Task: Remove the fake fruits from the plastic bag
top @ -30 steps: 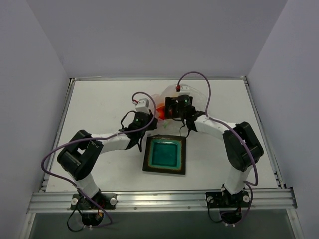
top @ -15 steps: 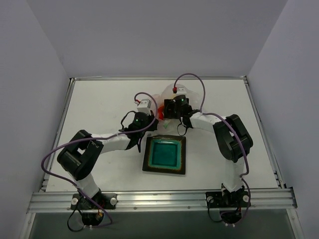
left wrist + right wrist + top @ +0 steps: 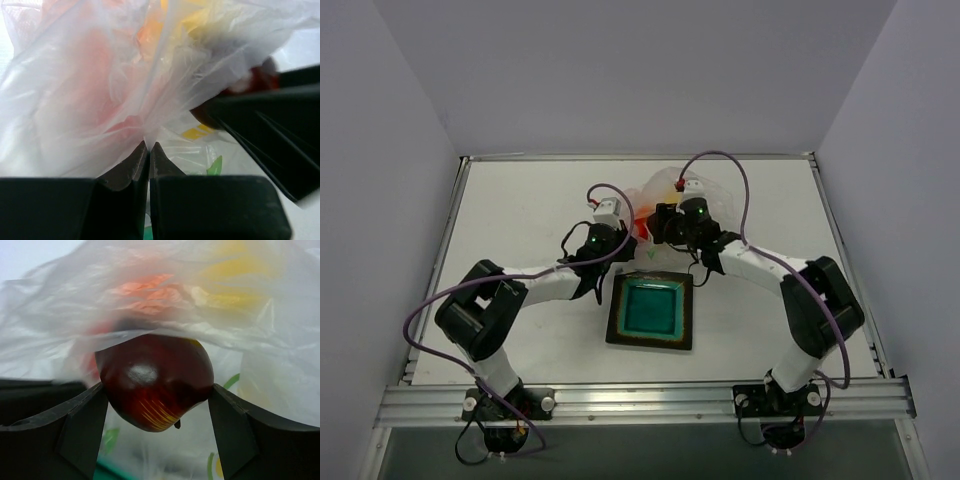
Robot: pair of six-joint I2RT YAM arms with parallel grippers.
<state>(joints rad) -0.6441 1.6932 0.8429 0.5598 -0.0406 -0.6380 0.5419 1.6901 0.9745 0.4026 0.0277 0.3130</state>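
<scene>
The plastic bag (image 3: 670, 188) lies crumpled at the back middle of the table, just beyond the plate. My left gripper (image 3: 149, 145) is shut, pinching a fold of the thin bag (image 3: 85, 90). My right gripper (image 3: 157, 387) has a finger pressed on each side of the dark red fruit (image 3: 155, 382), which sits at the bag's mouth under a flap of the bag (image 3: 150, 325). An orange fruit (image 3: 145, 295) and a yellow fruit (image 3: 235, 275) show blurred through the plastic behind it. In the top view both grippers meet at the bag's near edge, left gripper (image 3: 623, 233) and right gripper (image 3: 654, 226).
A square teal plate with a dark rim (image 3: 651, 344) lies directly in front of the bag, between the two arms. White tabletop spreads to either side, bounded by a metal frame (image 3: 640, 400) at the near edge and grey walls around.
The right gripper's fingers have closed in on the dark red fruit while its arm swung outward to the right. The left gripper has kept its pinch on the bag.
</scene>
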